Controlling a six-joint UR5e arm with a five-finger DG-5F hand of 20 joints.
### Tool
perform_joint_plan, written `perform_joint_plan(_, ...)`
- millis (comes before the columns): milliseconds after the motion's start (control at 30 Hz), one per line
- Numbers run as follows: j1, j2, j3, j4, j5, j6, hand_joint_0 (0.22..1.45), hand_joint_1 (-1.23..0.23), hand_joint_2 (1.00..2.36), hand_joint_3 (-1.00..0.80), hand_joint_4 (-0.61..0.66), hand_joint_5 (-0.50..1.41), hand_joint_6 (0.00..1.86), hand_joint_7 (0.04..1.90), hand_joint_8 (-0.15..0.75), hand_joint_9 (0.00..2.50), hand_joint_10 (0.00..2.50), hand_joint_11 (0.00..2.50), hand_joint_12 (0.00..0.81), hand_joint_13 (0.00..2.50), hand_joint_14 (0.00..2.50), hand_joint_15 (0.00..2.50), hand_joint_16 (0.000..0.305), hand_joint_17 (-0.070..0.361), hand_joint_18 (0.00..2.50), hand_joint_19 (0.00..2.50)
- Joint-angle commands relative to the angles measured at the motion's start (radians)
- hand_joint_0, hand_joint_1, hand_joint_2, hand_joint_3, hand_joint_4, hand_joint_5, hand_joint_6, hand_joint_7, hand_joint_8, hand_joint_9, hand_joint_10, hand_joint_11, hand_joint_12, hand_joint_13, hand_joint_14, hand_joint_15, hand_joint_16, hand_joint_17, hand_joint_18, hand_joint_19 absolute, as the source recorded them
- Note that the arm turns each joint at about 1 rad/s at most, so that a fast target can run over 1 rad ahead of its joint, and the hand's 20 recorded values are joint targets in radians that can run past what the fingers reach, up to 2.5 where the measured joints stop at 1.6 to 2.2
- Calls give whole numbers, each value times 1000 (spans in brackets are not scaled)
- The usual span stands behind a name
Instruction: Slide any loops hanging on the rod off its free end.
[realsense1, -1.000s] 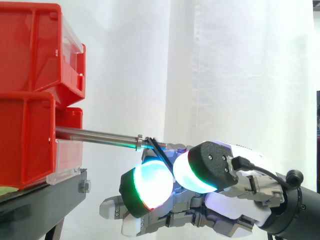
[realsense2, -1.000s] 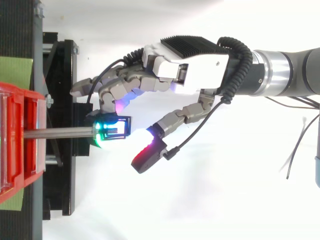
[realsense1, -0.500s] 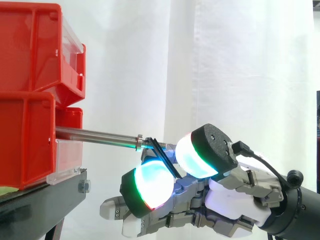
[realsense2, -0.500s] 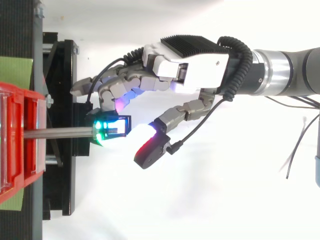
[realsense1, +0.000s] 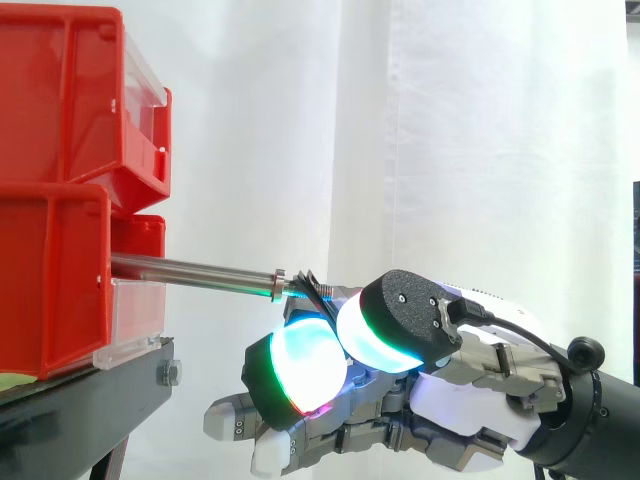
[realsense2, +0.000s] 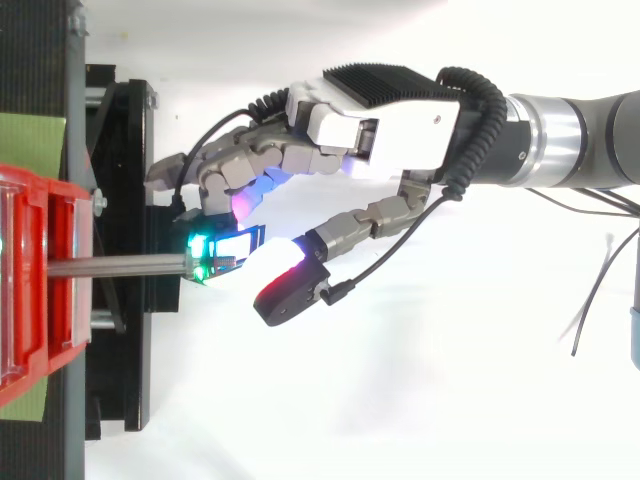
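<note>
Okay, I see red bins (realsense1: 60, 200) stacked at the right edge of the black stand (realsense1: 90, 385). The hand (realsense2: 400, 130) sits just below and past the rod's free end, fingers curled, with the thumb and a glowing pad (realsense1: 300, 365) pinching the black loop (realsense1: 312, 287). The steel rod (realsense1: 190, 270) sticks out of the lower bin's right wall. The loop is tilted at the rod's very tip, beyond the collar. I can't tell whether it is threaded on.

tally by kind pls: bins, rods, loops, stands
Red bins: 2
Steel rod: 1
Black loop: 1, at the rod's free end
Black stand: 1
Total: 5
</note>
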Motion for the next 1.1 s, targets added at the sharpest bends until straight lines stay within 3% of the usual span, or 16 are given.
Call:
perform_joint_plan(0, 0, 0, 0, -3, 0, 0, 645, -598, 1014, -208, 195, -52, 591, 1281, 290, 914, 8, 204, 335, 459, 0, 44, 47, 106, 552, 291)
perform_joint_plan(767, -3, 2, 0, -6, -2, 9, 641, -611, 1015, -194, 194, -53, 602, 1264, 285, 908, 8, 221, 335, 444, 0, 37, 47, 105, 542, 284)
perform_joint_plan(900, -5, 2, -1, -34, -38, 0, 642, -609, 1015, -202, 197, -55, 603, 1267, 282, 905, 8, 208, 334, 442, 2, 37, 46, 104, 537, 285)
perform_joint_plan(1067, -8, 18, -7, -67, -58, -3, 641, -608, 1016, -201, 197, -55, 603, 1263, 282, 904, 8, 210, 334, 441, 0, 40, 46, 104, 535, 286)
